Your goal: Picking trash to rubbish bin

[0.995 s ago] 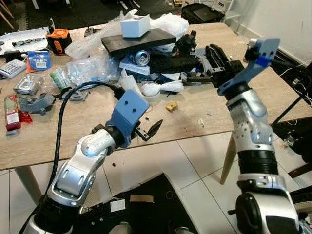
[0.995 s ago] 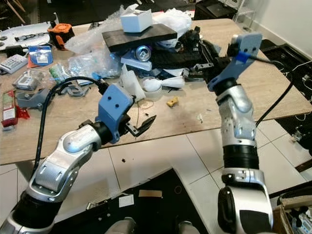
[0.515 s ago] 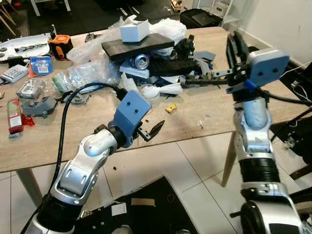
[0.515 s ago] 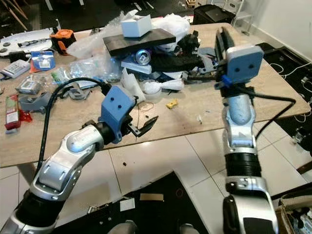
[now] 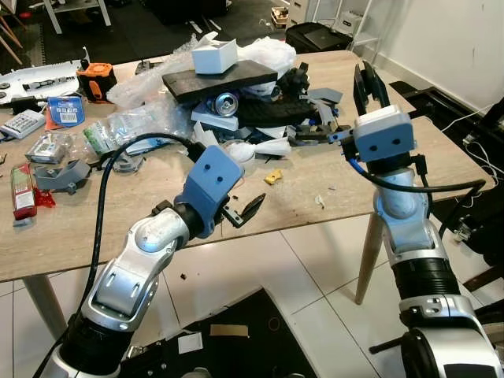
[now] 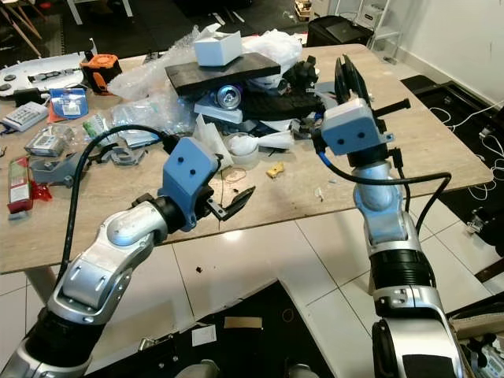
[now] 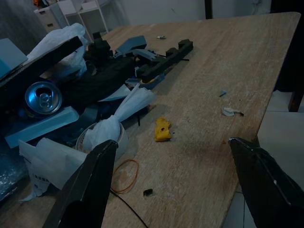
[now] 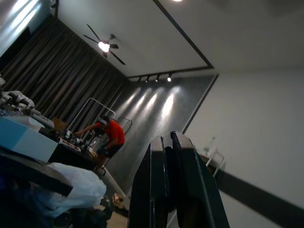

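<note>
- The left gripper [image 5: 246,211] hung at the near edge of the table [image 5: 55,228], its two black fingers spread wide and empty, aimed inward over the wood.
- Straight ahead of it, a little further in on bare wood, lay a small yellow scrap [image 5: 273,176]; in the left wrist view this scrap [image 7: 162,129] sat between the two fingertips' lines, so the reach looked like a plain forward push.
- Just beside the scrap, toward the heap, were a white twisted wrapper [image 7: 123,114] and a loose rubber band [image 7: 125,169]; the wrapper's long axis ran slantwise away from the fingers, up toward the pile.
- Behind these rose the trash pile [image 5: 236,110]: a drink can [image 5: 227,101] on its side, its end facing the robot, under a dark slab [image 5: 219,75] carrying a white box [image 5: 215,57].
- The right gripper [image 6: 346,79] stood raised beside the pile's right end, fingers pressed together, pointing up and holding nothing.
- By my judgement the left arm was nearer the loose scraps, while the right was poorly aimed for any pick.
- No rubbish bin could be made out.
</note>
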Available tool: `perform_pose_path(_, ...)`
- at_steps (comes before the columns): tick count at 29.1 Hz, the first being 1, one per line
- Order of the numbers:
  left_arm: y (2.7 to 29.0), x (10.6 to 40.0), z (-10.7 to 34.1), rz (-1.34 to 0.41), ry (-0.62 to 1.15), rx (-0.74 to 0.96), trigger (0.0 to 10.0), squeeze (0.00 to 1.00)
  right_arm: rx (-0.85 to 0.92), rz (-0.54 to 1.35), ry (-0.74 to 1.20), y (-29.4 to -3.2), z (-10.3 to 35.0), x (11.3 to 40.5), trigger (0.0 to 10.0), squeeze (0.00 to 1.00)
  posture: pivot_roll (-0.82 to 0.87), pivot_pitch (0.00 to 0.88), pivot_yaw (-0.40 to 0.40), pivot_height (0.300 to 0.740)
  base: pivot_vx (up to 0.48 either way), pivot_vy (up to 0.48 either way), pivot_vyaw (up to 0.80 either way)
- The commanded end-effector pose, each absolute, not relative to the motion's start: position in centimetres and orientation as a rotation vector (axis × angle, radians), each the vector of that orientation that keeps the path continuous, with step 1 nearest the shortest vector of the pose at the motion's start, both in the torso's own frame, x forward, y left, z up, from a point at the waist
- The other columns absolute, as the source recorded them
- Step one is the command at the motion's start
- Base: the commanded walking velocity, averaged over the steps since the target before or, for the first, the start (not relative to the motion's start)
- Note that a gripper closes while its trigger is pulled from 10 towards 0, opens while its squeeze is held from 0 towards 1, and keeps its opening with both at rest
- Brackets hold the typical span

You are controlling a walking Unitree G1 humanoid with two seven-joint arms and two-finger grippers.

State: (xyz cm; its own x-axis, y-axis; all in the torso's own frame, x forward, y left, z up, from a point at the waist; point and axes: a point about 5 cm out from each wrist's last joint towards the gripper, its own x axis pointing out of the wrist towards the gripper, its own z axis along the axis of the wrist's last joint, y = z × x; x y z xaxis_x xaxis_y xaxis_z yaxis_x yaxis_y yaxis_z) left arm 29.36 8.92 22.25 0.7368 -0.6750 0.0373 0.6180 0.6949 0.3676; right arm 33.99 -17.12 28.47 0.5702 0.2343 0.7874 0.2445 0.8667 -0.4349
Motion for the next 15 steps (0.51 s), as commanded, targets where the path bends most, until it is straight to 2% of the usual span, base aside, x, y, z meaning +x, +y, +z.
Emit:
perform_pose_path(1, 8.9, 29.3, 21.6, -0.727, -0.157, 0.346, 10.0, 0.0, -0.347, -0.077, -0.802, -18.8, 26.7, 35.4, 6.4, 0.0, 0.22, 0.114, 0.008, 0.74, 0.0, 0.0, 0.0)
perform_pose_path(2, 8.9, 29.3, 21.6, -0.727, -0.157, 0.346, 10.0, 0.0, -0.347, -0.077, -0.802, -18.8, 26.7, 35.4, 6.4, 0.0, 0.22, 0.114, 0.008, 0.74, 0.0, 0.0, 0.0)
perform_pose_path(3, 9.2, 29.5, 20.7, -0.689, -0.097, 0.346, 10.0, 0.0, -0.09, -0.2, -0.624, -21.3, 24.8, 36.4, 10.0, 0.0, 0.22, 0.113, -0.007, 0.74, 0.0, 0.0, 0.0)
perform_pose_path(5, 10.0, 29.7, 19.7, -0.594, -0.054, 0.344, 10.0, 0.0, -0.024, -0.289, -0.515, -23.1, 23.3, 36.4, 10.0, 0.0, 0.22, 0.11, -0.005, 0.74, 0.0, 0.0, 0.0)
perform_pose_path(6, 10.6, 29.8, 19.4, -0.497, -0.055, 0.303, 10.0, 0.0, -0.08, -0.296, -0.492, -23.5, 22.8, 36.0, 10.0, 0.0, 0.21, 0.108, -0.001, 0.74, 0.0, 0.0, 0.0)
perform_pose_path(10, 10.8, 29.8, 19.5, -0.432, -0.064, 0.264, 10.0, 0.0, -0.124, -0.281, -0.506, -23.3, 22.9, 35.6, 10.0, 0.0, 0.21, 0.108, -0.001, 0.74, 0.0, 0.0, 0.0)
perform_pose_path(11, 10.9, 29.8, 19.5, -0.403, -0.065, 0.211, 10.0, 0.0, -0.139, -0.268, -0.523, -23.1, 23.0, 35.3, 10.0, 0.0, 0.21, 0.109, 0.003, 0.74, 0.0, 0.0, 0.0)
perform_pose_path(14, 10.9, 29.9, 19.3, -0.353, -0.049, 0.131, 10.0, 0.0, -0.173, -0.21, -0.549, -21.6, 22.8, 34.5, 10.0, 0.0, 0.21, 0.102, 0.004, 0.74, 0.0, 0.0, 0.0)
perform_pose_path(15, 10.7, 29.9, 19.2, -0.34, -0.051, 0.12, 10.0, 0.0, -0.168, -0.195, -0.561, -20.9, 22.6, 34.1, 10.0, 0.0, 0.21, 0.102, 0.001, 0.74, 0.0, 0.0, -0.8)
